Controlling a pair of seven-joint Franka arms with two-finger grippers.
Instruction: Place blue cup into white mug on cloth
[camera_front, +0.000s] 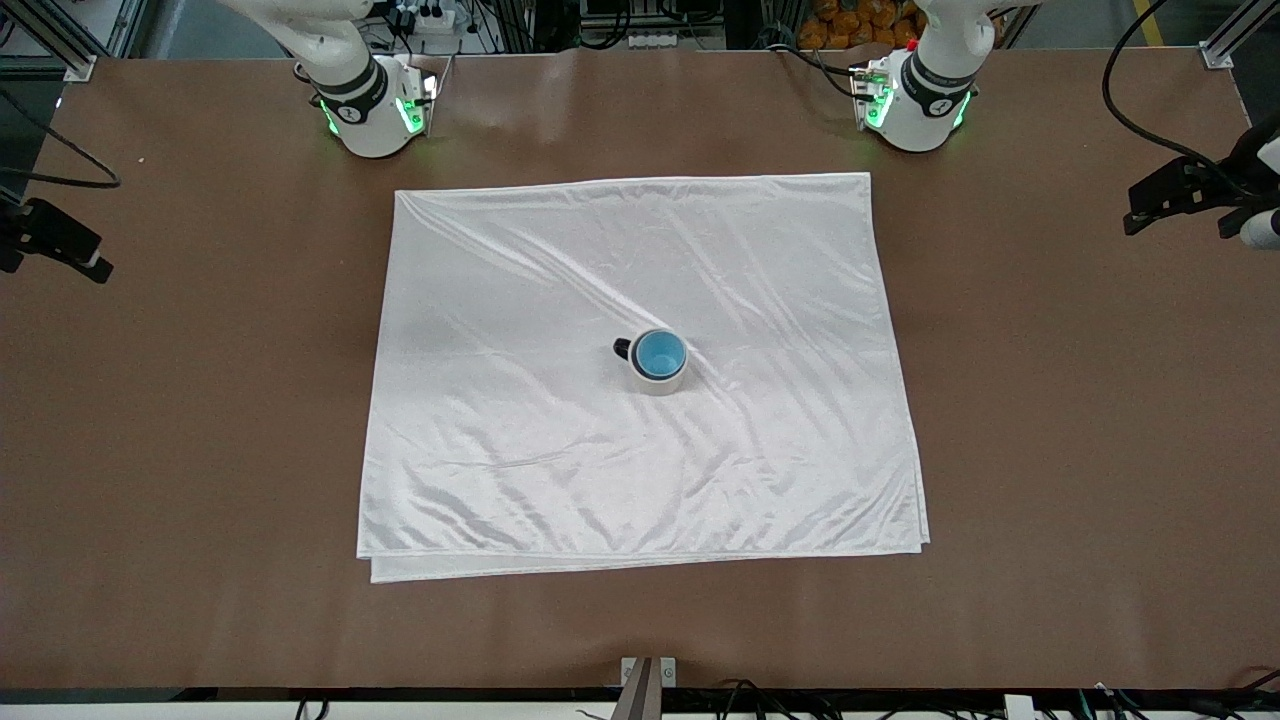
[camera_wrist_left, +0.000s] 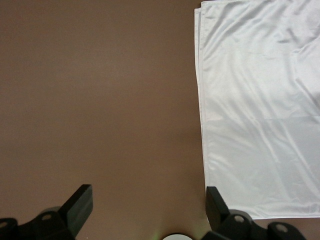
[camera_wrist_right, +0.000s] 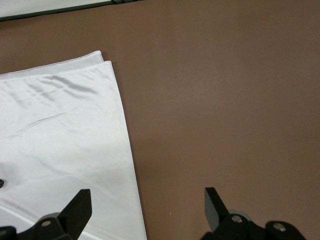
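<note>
The layered edge of the folded cloth (camera_front: 640, 400) is seen nearest the front camera, a lower layer showing past the top one along that edge. The cloth is spread wrinkled on the brown surface (camera_front: 1080, 450).

Near the middle of the cloth the white mug (camera_front: 657, 380) is stood upright, its dark handle turned toward the right arm's end. The blue cup (camera_front: 660, 354) is nested inside it; only the bright blue inside and rim are seen, the cup's outer wall being hidden by the mug.

Farther off, both arm bases are seen at the surface's edge, and both arms wait.

The left tool (camera_wrist_left: 149, 204) is held released, fingers spread, over bare surface beside the cloth's edge (camera_wrist_left: 260, 110). The right tool (camera_wrist_right: 147, 204) is likewise released over the cloth's edge (camera_wrist_right: 60, 130). Both are cut off by the frame, only the fingertips being shown.
</note>
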